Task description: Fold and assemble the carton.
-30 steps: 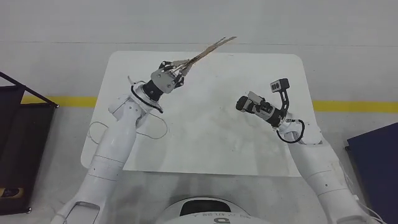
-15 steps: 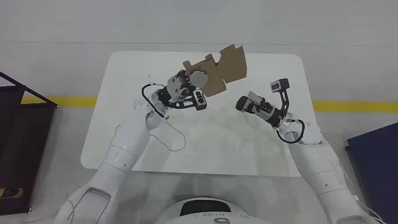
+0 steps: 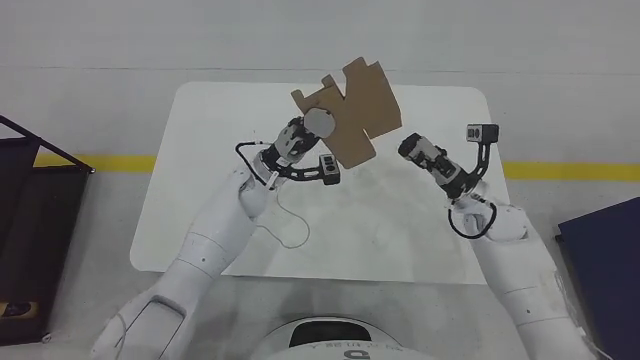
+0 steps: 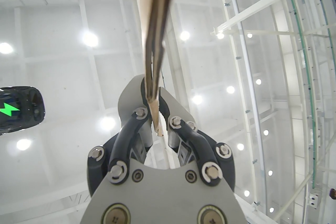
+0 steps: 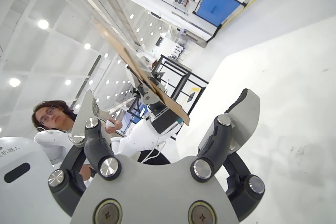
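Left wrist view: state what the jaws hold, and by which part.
The left gripper is shut on the flattened cardboard carton, pinching it near one edge. The right gripper is open, empty.

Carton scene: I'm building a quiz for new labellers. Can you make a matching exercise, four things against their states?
1 carton
2 left gripper
3 right gripper
4 table

A open, holding nothing
B white, under both arms
C flattened, held in the air
D clamped on a cardboard edge

Pairs: 1-C, 2-D, 3-A, 4-B
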